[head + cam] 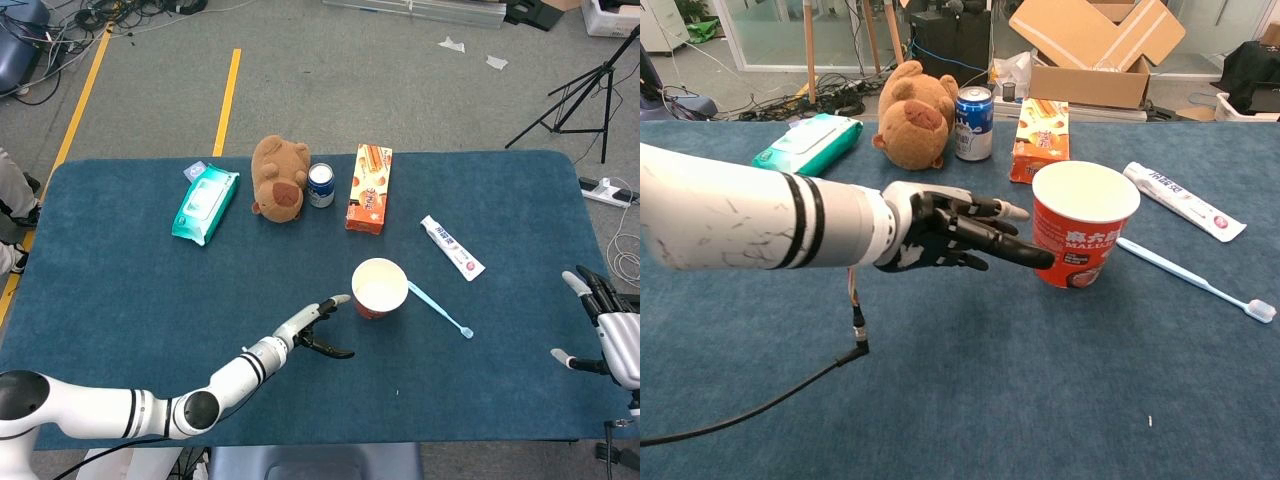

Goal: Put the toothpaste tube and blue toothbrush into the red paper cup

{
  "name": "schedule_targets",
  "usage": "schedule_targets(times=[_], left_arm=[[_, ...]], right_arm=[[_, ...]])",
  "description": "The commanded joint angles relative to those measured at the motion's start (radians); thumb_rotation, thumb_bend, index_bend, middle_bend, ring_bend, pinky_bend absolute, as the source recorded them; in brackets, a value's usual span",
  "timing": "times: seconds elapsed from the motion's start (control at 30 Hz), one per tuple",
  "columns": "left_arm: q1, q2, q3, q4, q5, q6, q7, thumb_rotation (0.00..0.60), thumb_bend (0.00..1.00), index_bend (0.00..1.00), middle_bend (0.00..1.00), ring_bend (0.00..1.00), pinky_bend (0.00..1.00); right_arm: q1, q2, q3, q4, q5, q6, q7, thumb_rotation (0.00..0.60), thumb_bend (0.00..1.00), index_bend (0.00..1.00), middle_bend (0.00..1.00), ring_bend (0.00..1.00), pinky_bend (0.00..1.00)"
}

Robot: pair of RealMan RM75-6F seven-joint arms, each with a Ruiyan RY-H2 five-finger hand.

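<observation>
Left hand (pixel 950 235) lies low over the blue table (pixel 120 280), fingers spread and extended toward the red paper cup (pixel 1083 226), holding nothing; fingertips (pixel 1035 257) sit at or just beside the cup's near-left wall, and contact cannot be confirmed. The cup stands upright and empty near the table's centre. The blue toothbrush (pixel 440 309) lies flat just right of the cup, its handle end close to the rim in the head view. The toothpaste tube (pixel 452 247) lies flat farther right and farther back, well apart from the cup. Right hand (pixel 610 325) hovers at the table's right edge, fingers apart, empty.

Judged step: steadying or positioning the cup with the left hand ahead of loading. To do it well, press low on the wall, not near the rim, so the light cup slides instead of tipping; avoid driving it onto the toothbrush; keep the mouth unobstructed for the right hand's approach
</observation>
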Motion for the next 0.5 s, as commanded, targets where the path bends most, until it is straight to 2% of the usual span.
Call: schedule_targets(times=[0.03, 0.33, 0.5], left_arm=[[0.039, 0.059, 0.017, -0.064, 0.045, 0.051, 0.018, 0.6, 0.0, 0.0, 0.02, 0.01, 0.0], [0.138, 0.217, 0.105, -0.213, 0.235, 0.259, 0.159, 0.6, 0.0, 0.0, 0.02, 0.0, 0.0], [0.21, 0.297, 0.141, -0.252, 0.325, 0.326, 0.173, 0.6, 0.0, 0.0, 0.02, 0.0, 0.0]], right_arm=[[0.003, -0.002, 0.004, -0.006, 0.007, -0.003, -0.011, 0.6, 0.0, 0.0, 0.0, 0.0, 0.25], [0.039, -0.019, 0.031, -0.041, 0.044, -0.04, -0.087, 0.6, 0.0, 0.0, 0.0, 0.0, 0.25], [0.065, -0.035, 0.049, -0.069, 0.077, -0.066, -0.148, 0.6, 0.0, 0.01, 0.0, 0.0, 0.25]])
